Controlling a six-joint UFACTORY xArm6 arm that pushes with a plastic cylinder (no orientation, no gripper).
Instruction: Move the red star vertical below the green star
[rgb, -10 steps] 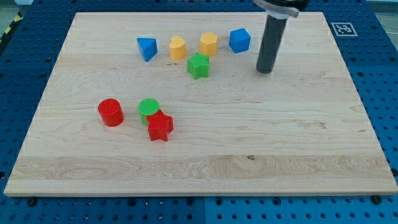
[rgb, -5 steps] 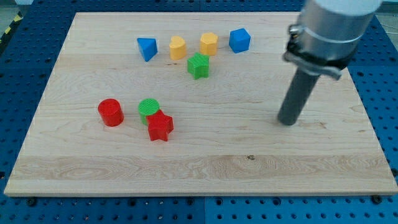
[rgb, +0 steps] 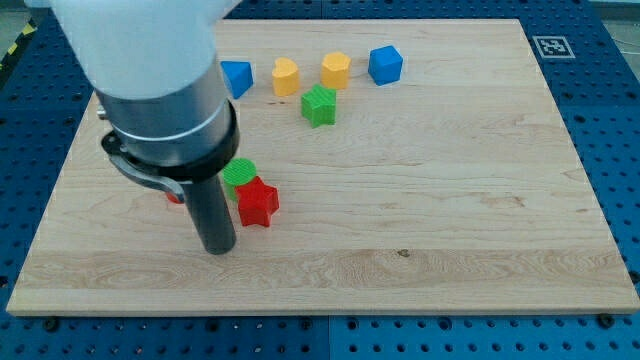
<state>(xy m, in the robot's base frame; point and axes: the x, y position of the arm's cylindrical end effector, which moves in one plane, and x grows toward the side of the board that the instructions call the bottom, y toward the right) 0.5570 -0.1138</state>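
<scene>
Red star (rgb: 257, 202) touches the green cylinder (rgb: 238, 173); my tip (rgb: 218, 249), a gripless tool, sits lower-left.

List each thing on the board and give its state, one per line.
my tip: down on the board, left of and below the red star, apart from it
red star: flat, touching the green cylinder
green cylinder: partly hidden by the red star
green star: flat, close to a yellow block
red block: mostly hidden
blue blocks: flat
yellow blocks: flat
</scene>
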